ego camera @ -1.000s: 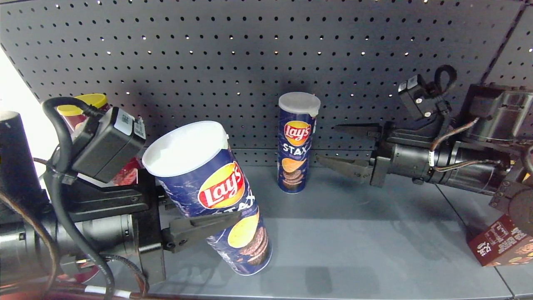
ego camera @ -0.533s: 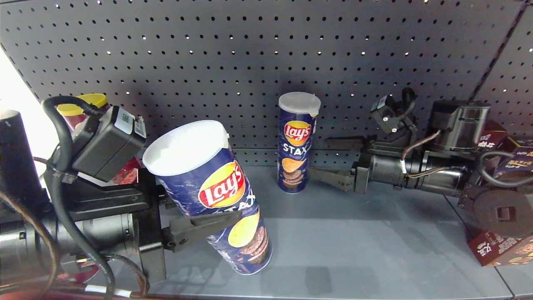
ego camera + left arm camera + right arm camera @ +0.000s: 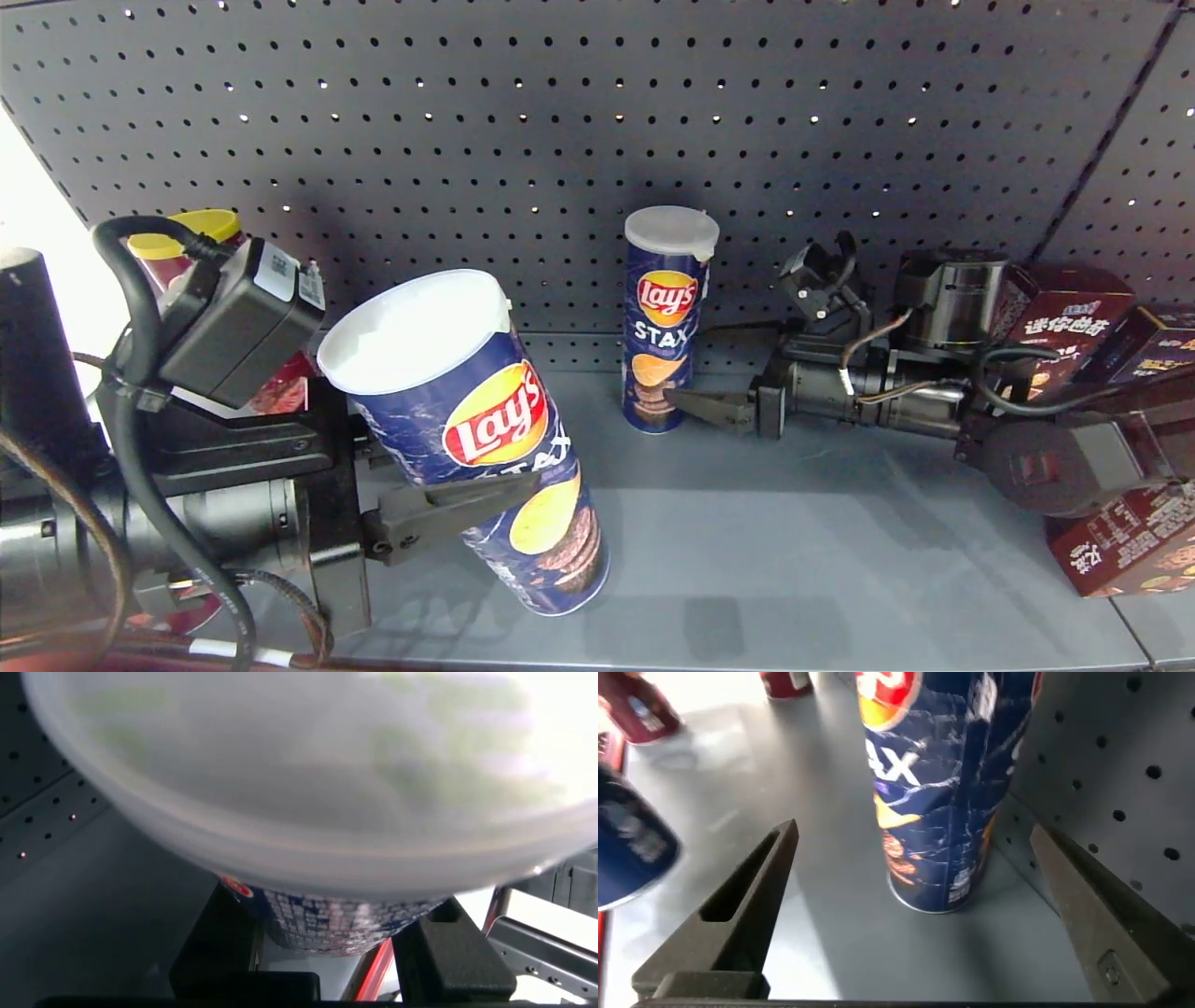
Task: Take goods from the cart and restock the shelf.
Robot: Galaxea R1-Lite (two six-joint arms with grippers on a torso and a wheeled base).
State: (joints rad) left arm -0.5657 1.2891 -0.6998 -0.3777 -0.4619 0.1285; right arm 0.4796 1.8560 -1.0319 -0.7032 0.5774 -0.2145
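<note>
Standing can [image 3: 665,322]: upright at the back of the shelf [image 3: 794,541], close against the pegboard [image 3: 560,112]; a dark blue tube with a translucent white lid pressed on, contents hidden.
Label on it: a round red-and-yellow logo, white block lettering beneath, pictured crisps lower down.
Tilted can [image 3: 467,439]: the same kind, nearer the shelf's front edge and to the left of the standing can, well apart from it; it leans with its lid toward the left, lid on, contents hidden. Whether its bottom rim touches the shelf I cannot tell.
Left claw [image 3: 485,467]: pinching the tilted can about mid-height, one finger across the front, the other behind.
Right claw [image 3: 915,835]: spread, lying to the right of the standing can and low by its base, one finger on either side with gaps showing.
Red canister [image 3: 187,229]: yellow lid, far left of the standing can, partly behind the left arm.
Boxes [image 3: 1064,308]: closed dark red cartons with pale print, right of the standing can.
</note>
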